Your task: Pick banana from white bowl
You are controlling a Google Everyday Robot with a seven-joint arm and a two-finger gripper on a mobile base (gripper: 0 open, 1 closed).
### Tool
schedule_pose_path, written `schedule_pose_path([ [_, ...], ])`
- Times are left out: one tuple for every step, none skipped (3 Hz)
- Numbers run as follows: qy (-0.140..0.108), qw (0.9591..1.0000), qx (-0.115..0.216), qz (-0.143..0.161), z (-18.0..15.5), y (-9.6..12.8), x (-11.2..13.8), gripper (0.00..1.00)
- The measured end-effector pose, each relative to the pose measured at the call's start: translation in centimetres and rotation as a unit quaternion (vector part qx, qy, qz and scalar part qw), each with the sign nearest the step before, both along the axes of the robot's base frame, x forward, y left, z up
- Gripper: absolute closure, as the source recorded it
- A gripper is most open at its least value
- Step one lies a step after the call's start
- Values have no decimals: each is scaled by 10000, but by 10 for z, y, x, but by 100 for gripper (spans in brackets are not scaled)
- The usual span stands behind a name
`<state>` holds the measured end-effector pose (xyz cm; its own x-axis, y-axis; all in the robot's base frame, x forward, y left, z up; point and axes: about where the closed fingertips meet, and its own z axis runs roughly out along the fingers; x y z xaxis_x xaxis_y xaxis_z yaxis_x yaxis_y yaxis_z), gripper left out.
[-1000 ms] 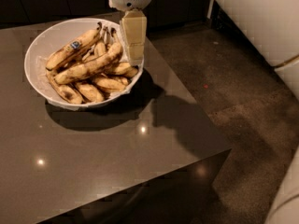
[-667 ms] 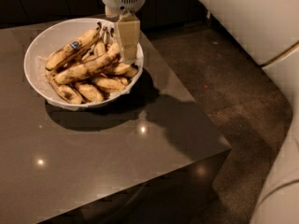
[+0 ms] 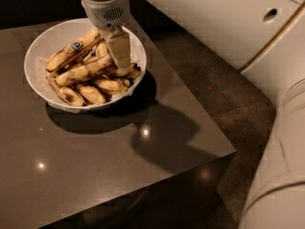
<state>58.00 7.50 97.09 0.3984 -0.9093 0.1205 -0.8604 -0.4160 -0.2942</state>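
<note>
The white bowl [image 3: 38, 61] sits on the far left of a dark glossy table [image 3: 109, 161]. It holds several spotted yellow-brown bananas [image 3: 83, 72], one with a blue sticker [image 3: 75, 46]. My gripper [image 3: 119, 56] reaches down from above toward the right side of the bowl, its cream finger [image 3: 119, 46] at the top of the bananas. The fingertips are in view at the top of the fruit.
The table's right edge [image 3: 190, 94] drops to a dark speckled floor [image 3: 224, 94]. Large white robot body panels [image 3: 228, 18] fill the upper right, and another white part [image 3: 281, 175] fills the lower right.
The gripper has moved left and down, closer to the bananas in the bowl. The white robot body has come further into view on the right.
</note>
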Motion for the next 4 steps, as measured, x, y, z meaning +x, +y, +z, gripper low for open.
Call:
schedule_pose_path([
  [-137, 9991, -372, 167, -9, 14, -2, 35],
  [-223, 9975, -610, 285, -17, 25, -2, 34],
  [-246, 9966, -722, 324, -25, 34, 2, 33],
  [-149, 9961, -786, 365, -41, 42, 3, 35],
])
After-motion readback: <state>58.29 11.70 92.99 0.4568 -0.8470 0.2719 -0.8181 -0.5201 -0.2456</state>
